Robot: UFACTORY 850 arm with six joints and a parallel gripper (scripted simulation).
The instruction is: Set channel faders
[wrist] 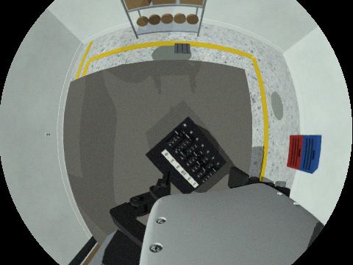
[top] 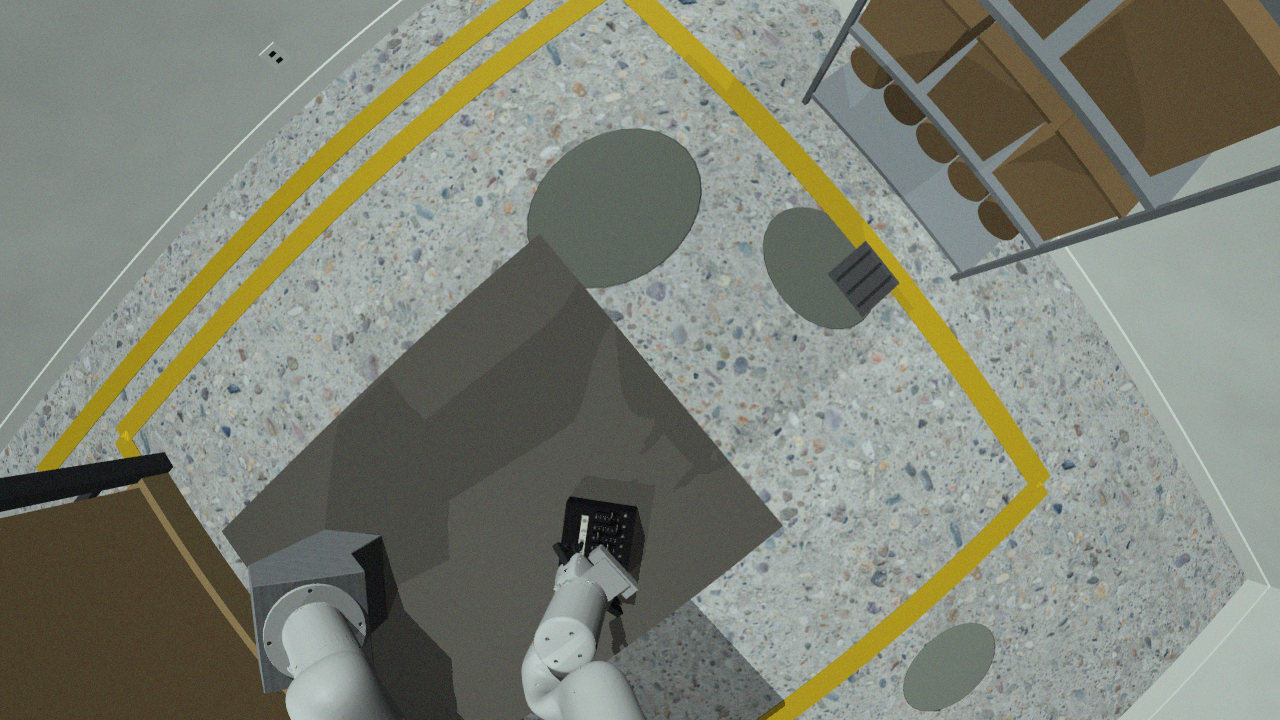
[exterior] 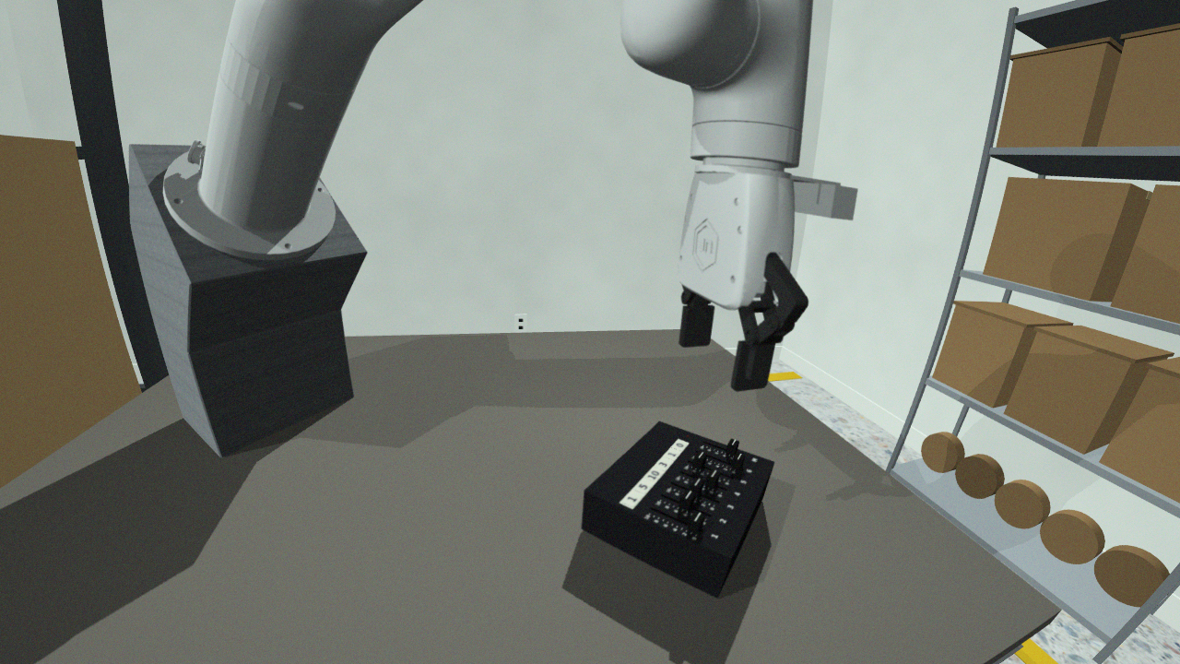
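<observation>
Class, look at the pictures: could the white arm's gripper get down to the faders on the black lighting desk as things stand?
Probably yes. The open gripper hangs above the black lighting desk, holding nothing, and nothing stands between its fingers and the faders.

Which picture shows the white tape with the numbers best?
The exterior view: the tape is big enough to make out numbers. From the top the tape is a tiny strip, and the wrist view shows it blurry.
</observation>
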